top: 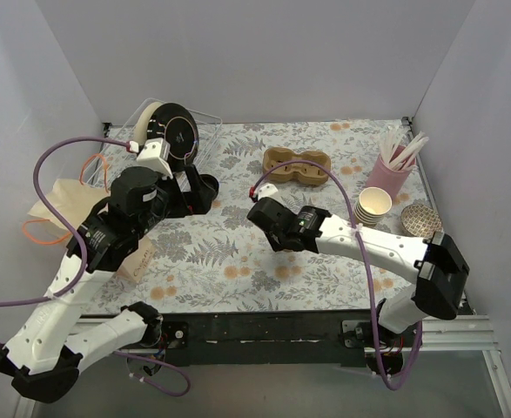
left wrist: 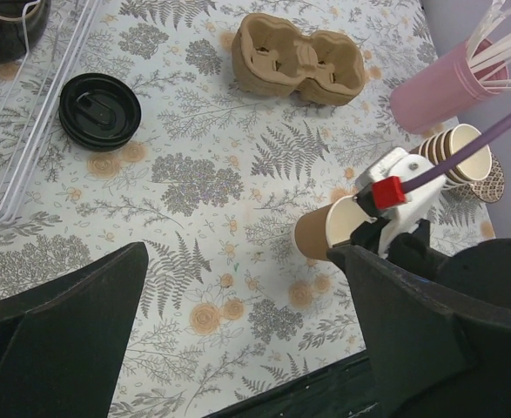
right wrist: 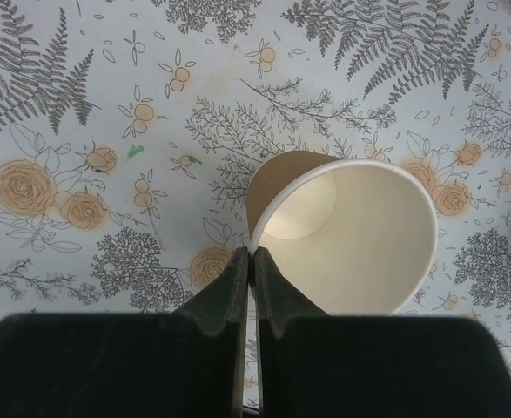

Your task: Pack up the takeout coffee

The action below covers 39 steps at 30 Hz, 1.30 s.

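Evidently the right gripper (right wrist: 252, 254) pinches the rim of the takeout coffee cup (right wrist: 351, 235) — lidless, tilted over the table (right wrist: 55, 78) — while the left gripper (left wrist: 238, 252) hangs wide open, presumably free for the black lid (left wrist: 98, 109).

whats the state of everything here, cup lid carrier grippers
paper cup: lidless, empty, tipped sideways, rim pinched
black lid: off the cup, flat on the table
cup carrier: both wells empty
pink cup: upright, straws in it
left gripper: open, holding nothing
right gripper: shut on the paper cup's rim
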Each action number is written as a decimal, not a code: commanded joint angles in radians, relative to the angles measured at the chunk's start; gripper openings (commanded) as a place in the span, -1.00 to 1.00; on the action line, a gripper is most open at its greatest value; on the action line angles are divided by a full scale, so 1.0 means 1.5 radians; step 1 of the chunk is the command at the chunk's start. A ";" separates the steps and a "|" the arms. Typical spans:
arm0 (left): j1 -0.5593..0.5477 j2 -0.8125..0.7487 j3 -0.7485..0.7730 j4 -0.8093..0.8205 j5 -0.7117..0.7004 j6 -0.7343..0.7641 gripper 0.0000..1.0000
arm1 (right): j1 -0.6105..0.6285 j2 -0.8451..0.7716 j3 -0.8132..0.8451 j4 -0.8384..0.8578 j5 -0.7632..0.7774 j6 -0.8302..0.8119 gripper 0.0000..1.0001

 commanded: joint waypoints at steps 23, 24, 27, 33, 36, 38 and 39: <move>0.002 0.102 0.060 -0.002 -0.084 0.110 0.96 | 0.004 -0.023 0.117 -0.084 -0.073 -0.018 -0.37; 0.002 0.128 0.065 0.007 -0.078 0.121 0.96 | 0.004 -0.051 0.126 -0.094 -0.080 -0.009 -0.36; 0.002 0.184 0.090 0.003 -0.058 0.169 0.86 | 0.005 -0.130 0.127 -0.116 -0.114 0.009 -0.36; 0.001 0.334 0.092 0.051 -0.089 0.265 0.44 | 0.005 -0.308 0.088 -0.132 -0.150 0.068 -0.36; 0.003 0.403 0.082 0.089 -0.121 0.330 0.21 | 0.005 -0.372 0.074 -0.147 -0.148 0.090 -0.36; 0.009 0.460 0.092 0.096 -0.143 0.353 0.12 | 0.004 -0.392 0.075 -0.157 -0.136 0.106 -0.36; 0.014 0.476 0.099 0.093 -0.142 0.360 0.11 | 0.005 -0.408 0.077 -0.167 -0.131 0.109 -0.36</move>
